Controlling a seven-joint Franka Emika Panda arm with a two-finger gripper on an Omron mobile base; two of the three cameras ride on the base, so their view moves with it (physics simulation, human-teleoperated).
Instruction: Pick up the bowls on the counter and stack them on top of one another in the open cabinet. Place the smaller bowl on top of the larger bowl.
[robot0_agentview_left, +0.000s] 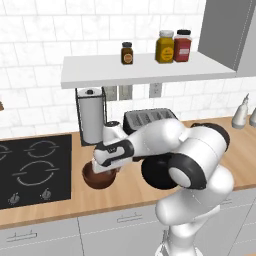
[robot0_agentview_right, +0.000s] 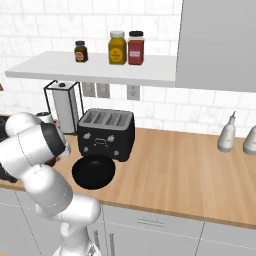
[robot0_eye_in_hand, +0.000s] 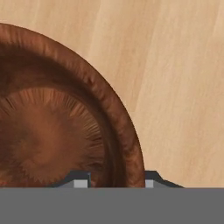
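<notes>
The gripper (robot0_eye_in_hand: 113, 177) straddles the rim of the smaller bowl (robot0_eye_in_hand: 57, 131), one fingertip inside and one outside, its jaws narrowed close around the wall. The robot should confirm a firm pinch, then lift straight up. The larger bowl (robot0_agentview_right: 93, 171) sits on the counter (robot0_agentview_right: 190, 170) before the toaster (robot0_agentview_right: 106, 132) and is to take the smaller bowl on top.

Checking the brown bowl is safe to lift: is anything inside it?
The smaller bowl holds nothing on the part of its dark floor that shows; one gripper fingertip is inside the rim, the other outside. In the left base view the hand covers its inside.
</notes>
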